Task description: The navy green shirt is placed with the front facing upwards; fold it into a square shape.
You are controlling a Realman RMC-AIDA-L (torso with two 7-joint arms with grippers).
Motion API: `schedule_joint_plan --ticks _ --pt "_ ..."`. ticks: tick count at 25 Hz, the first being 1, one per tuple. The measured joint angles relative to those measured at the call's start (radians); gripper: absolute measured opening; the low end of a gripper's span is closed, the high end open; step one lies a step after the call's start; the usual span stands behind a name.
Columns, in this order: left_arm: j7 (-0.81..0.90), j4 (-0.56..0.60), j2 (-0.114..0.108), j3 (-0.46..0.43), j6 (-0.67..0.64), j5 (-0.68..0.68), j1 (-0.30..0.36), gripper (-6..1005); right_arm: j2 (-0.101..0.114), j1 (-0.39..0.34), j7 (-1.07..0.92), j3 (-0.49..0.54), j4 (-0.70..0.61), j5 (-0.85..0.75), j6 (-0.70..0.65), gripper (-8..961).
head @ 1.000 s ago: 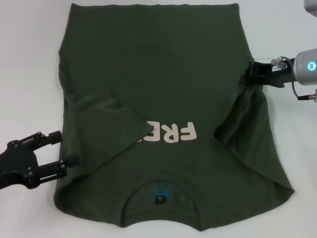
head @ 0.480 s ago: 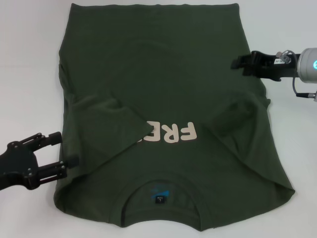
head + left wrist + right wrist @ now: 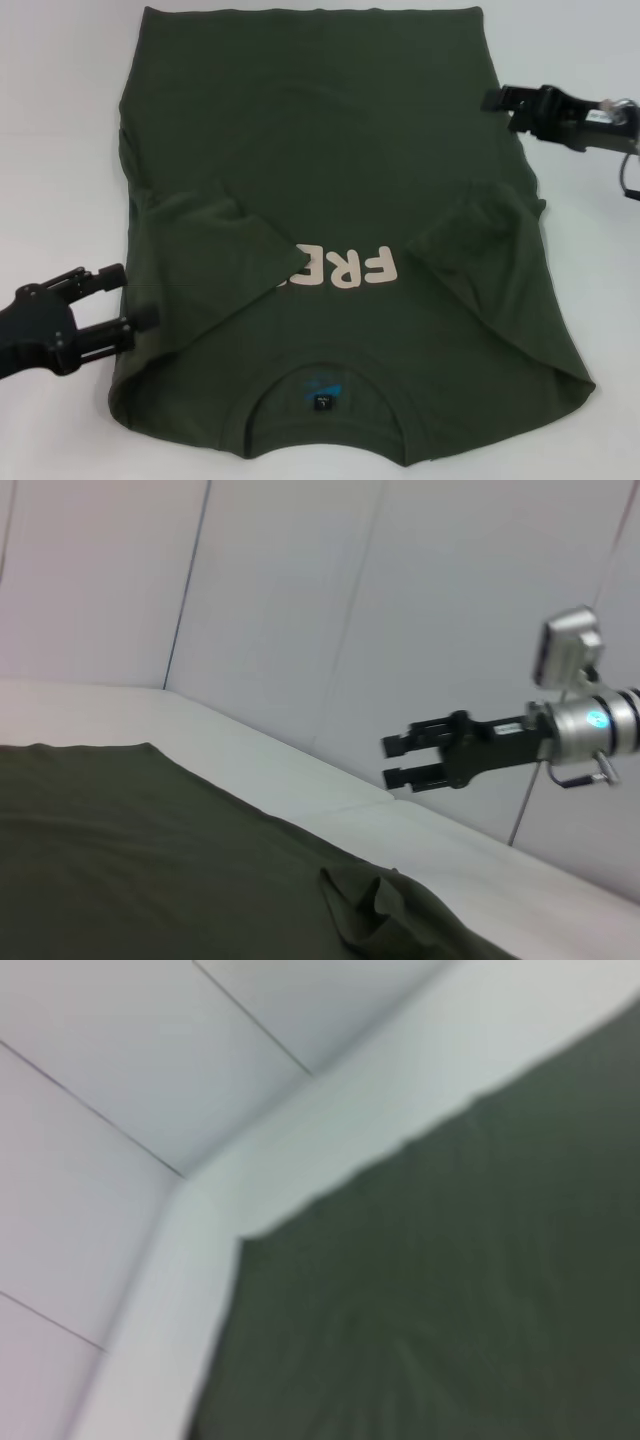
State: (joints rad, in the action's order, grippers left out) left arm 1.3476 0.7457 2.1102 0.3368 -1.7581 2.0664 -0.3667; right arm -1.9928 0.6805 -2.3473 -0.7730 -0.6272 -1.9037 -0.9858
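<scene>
The navy green shirt [image 3: 330, 170] lies flat on the white table [image 3: 60, 120], front up, with its collar [image 3: 322, 385] nearest me and the cream lettering [image 3: 350, 268] partly covered. Both sleeves are folded inward: the left one [image 3: 215, 240] over the lettering's end, the right one [image 3: 480, 250] beside its start. My left gripper [image 3: 135, 296] stands open at the shirt's left edge near the shoulder, holding nothing. My right gripper [image 3: 500, 108] hovers open above the shirt's right edge, empty. The left wrist view shows the right gripper [image 3: 388, 761] raised over the shirt [image 3: 150, 860].
White table surface borders the shirt on the left, the far side and the right [image 3: 590, 260]. Pale wall panels [image 3: 300, 600] stand behind the table. The right wrist view shows only a corner of the shirt [image 3: 450, 1290], the table edge [image 3: 180, 1290] and the wall panels.
My right gripper has let go of the right sleeve, which now rests folded on the shirt, and has pulled back up and to the right. The left gripper has barely moved.
</scene>
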Motion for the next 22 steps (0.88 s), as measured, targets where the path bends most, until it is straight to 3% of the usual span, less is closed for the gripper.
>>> schedule_joint_plan --ticks 4,12,20,22 --pt "0.131 0.000 -0.015 -0.002 -0.007 0.000 -0.013 831 0.000 -0.066 0.167 0.080 0.001 0.123 -0.149 667" --pt "0.497 0.038 -0.063 -0.004 -0.096 0.030 -0.040 833 0.012 -0.200 0.290 0.185 -0.007 0.145 -0.382 666" --pt "0.789 0.076 -0.112 -0.005 -0.091 0.249 -0.107 837 0.009 -0.285 0.378 0.236 0.010 0.142 -0.488 931" --pt "0.829 0.074 -0.119 -0.003 -0.082 0.307 -0.126 837 0.012 -0.301 0.379 0.238 0.017 0.141 -0.492 928"
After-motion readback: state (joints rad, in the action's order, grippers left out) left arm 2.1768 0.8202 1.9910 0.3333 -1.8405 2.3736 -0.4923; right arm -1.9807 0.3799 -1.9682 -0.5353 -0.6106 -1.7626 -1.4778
